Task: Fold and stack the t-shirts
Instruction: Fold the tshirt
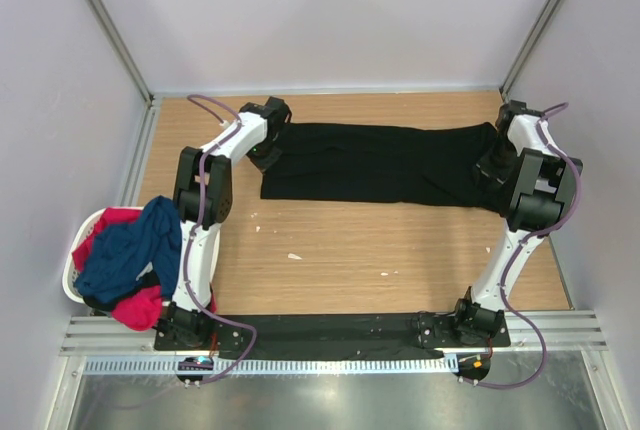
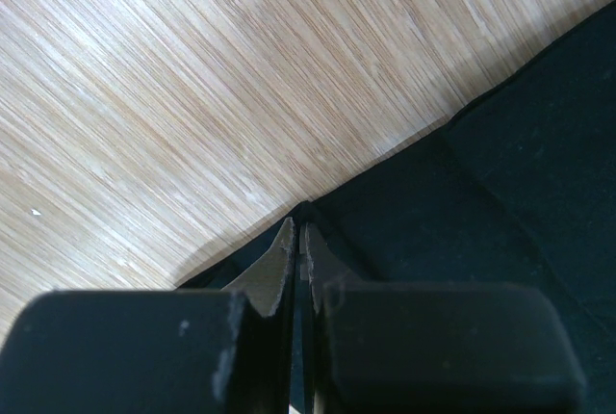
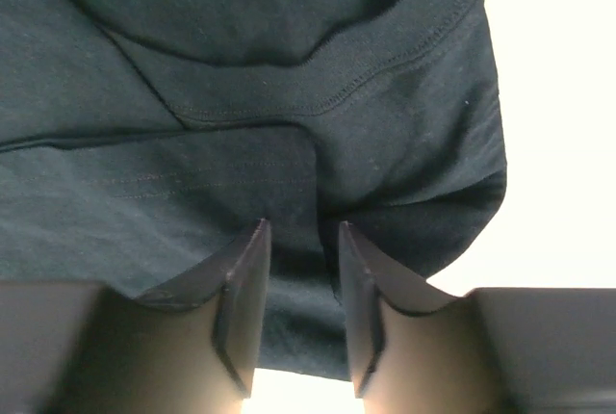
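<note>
Left gripper (image 2: 298, 245): jaws pressed together, pinching an edge of the black t-shirt (image 2: 462, 231) that runs on past the fingertips to both sides.
Left gripper, place: at the black t-shirt's left end (image 1: 268, 153), low over the cloth.
Right gripper (image 3: 303, 250): jaws narrowly parted, with black cloth filling the gap. Whether they clamp it cannot be told.
Right gripper, place: at the black t-shirt's right end (image 1: 492, 165), by the ribbed neckline (image 3: 318, 87) in the right wrist view.
Black t-shirt (image 1: 380, 165): spread in a long flat band between the two grippers on the far half of the table. Stitched seams and soft folds show near the right jaws (image 3: 241, 96).
Table (image 1: 350, 250): pale wood grain, bare on the near side of the black t-shirt. The left wrist view shows the same grain (image 2: 192, 67) just beside the pinched edge.
White scraps (image 1: 294, 256): a few small bits on the wood, near the black t-shirt's near edge.
Laundry basket (image 1: 72, 262): white plastic, well apart from the black t-shirt, past its left end and nearer the arm bases.
Navy blue t-shirt (image 1: 130, 245): crumpled on top of the basket's heap, apart from the black t-shirt.
Red-pink t-shirt (image 1: 122, 218): bunched under and around the navy blue t-shirt, spilling over the basket's rim.
</note>
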